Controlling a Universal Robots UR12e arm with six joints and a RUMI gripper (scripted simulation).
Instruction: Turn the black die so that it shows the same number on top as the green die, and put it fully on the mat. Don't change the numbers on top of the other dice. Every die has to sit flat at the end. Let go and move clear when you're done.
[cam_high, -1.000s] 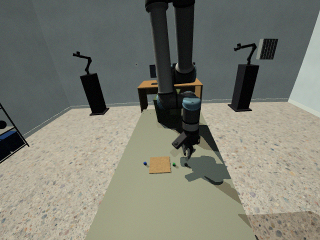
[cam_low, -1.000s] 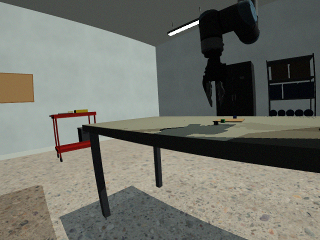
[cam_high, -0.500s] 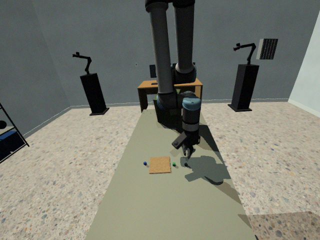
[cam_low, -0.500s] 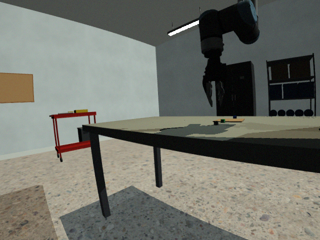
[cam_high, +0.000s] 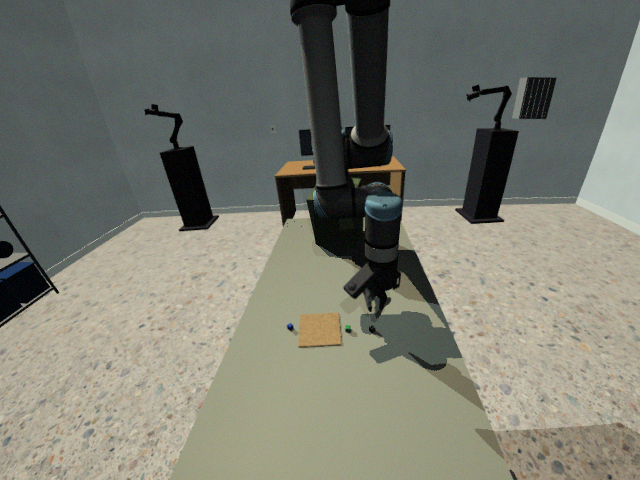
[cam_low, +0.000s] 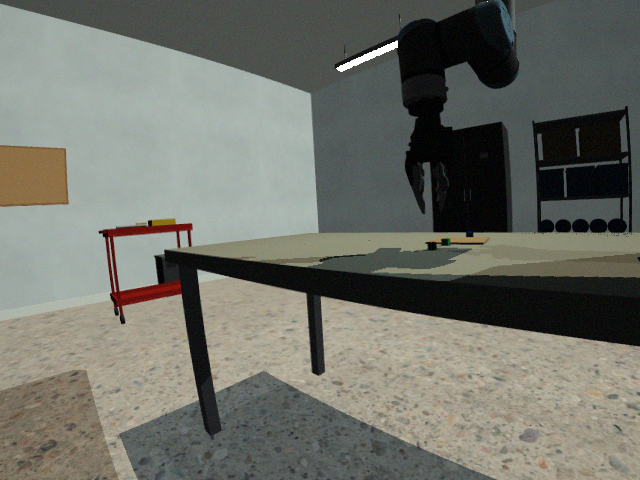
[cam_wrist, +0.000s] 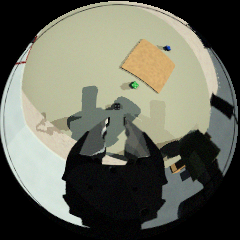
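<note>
The black die (cam_high: 372, 328) (cam_low: 432, 246) (cam_wrist: 117, 106) lies on the table in the arm's shadow, off the mat. The green die (cam_high: 347, 328) (cam_low: 445, 241) (cam_wrist: 134, 85) lies between it and the cork mat (cam_high: 320, 329) (cam_low: 475, 240) (cam_wrist: 148, 65), close to the mat's edge. The blue die (cam_high: 290, 326) (cam_low: 469, 234) (cam_wrist: 167, 48) lies beyond the mat's opposite side. The numbers on top are too small to read. My gripper (cam_high: 375, 311) (cam_low: 432, 210) (cam_wrist: 116, 117) points down well above the black die, its fingers partly open with a narrow, empty gap.
The long table (cam_high: 330, 403) (cam_low: 289, 242) carries the dice and the mat. The arm's shadow (cam_high: 413, 330) covers the table around the black die. A wooden desk (cam_high: 294, 167) stands at the back. A red cart (cam_low: 149, 227) stands away from the table.
</note>
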